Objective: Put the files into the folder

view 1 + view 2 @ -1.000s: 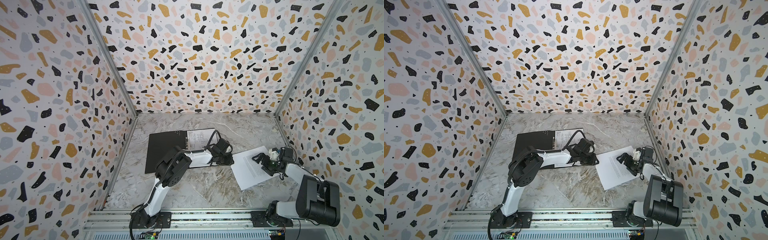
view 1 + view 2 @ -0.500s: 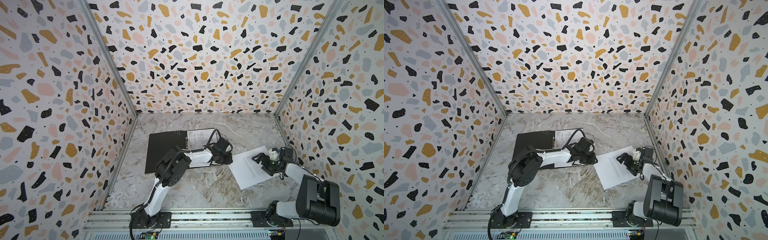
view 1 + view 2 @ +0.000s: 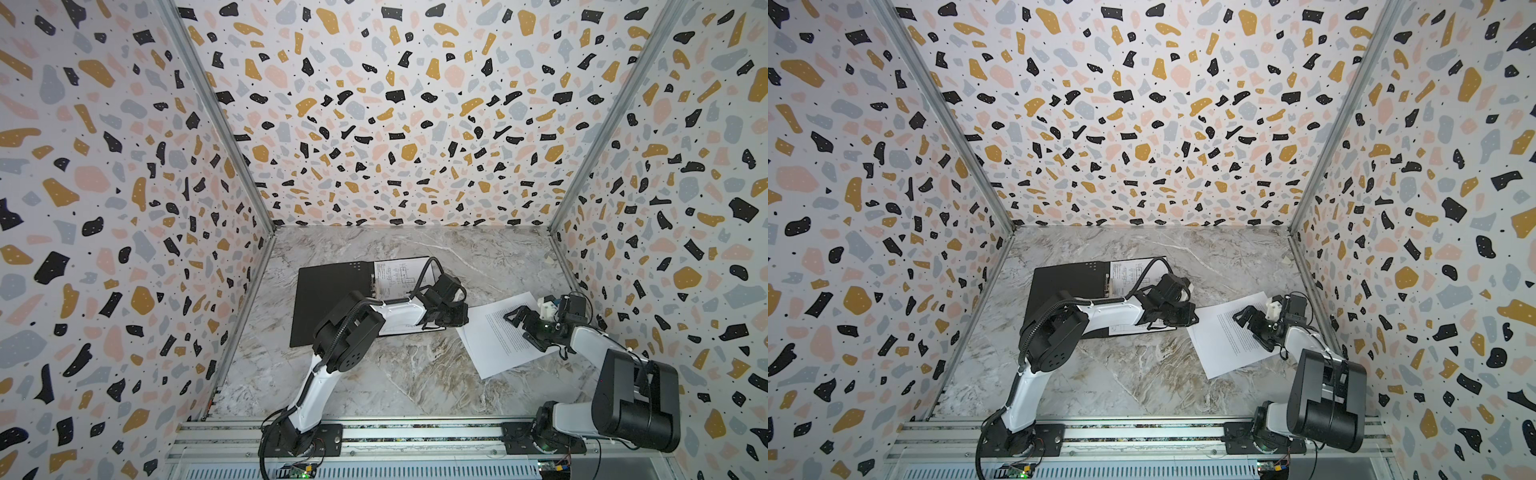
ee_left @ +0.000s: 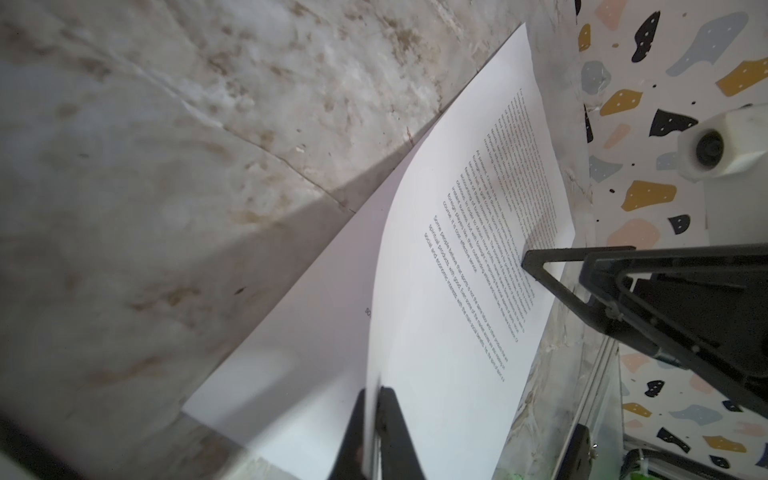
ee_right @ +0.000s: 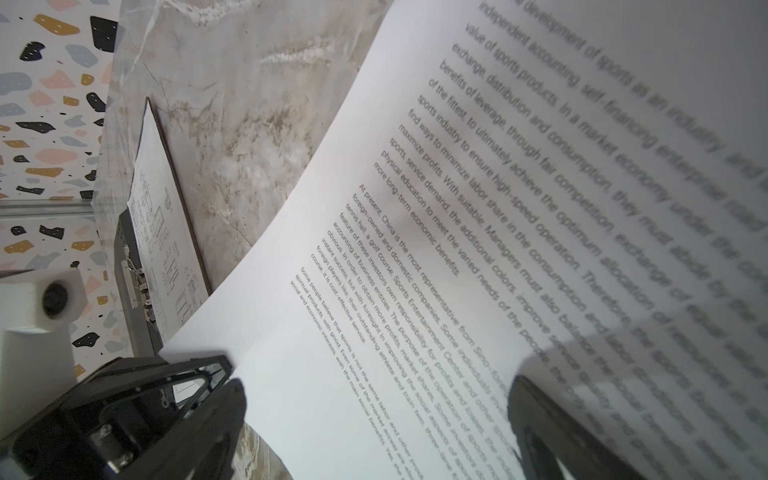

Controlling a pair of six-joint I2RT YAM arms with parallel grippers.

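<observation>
The folder (image 3: 332, 303) (image 3: 1067, 286) lies open with its black inside up, left of the table's middle. One of the files, a sheet with a line diagram (image 3: 399, 274) (image 5: 166, 232), rests on its right half. The other, a text sheet (image 3: 494, 345) (image 3: 1221, 345), lies on the marble to the right. My left gripper (image 3: 461, 322) (image 4: 376, 399) is shut on this sheet's far-left corner, which curls up off the table. My right gripper (image 3: 521, 328) (image 5: 374, 415) is open over the sheet's far right side, its fingertips (image 5: 536, 407) down on the paper.
Patterned walls close in the left, back and right. An aluminium rail (image 3: 415, 432) with both arm bases runs along the front. A metal clip (image 5: 137, 286) sits at the folder's spine. A small pale scrap (image 3: 549, 259) lies by the back right wall.
My left gripper's jaws have closed onto the text sheet's corner. Both arms and the sheets have hardly shifted; the right gripper stays open.
</observation>
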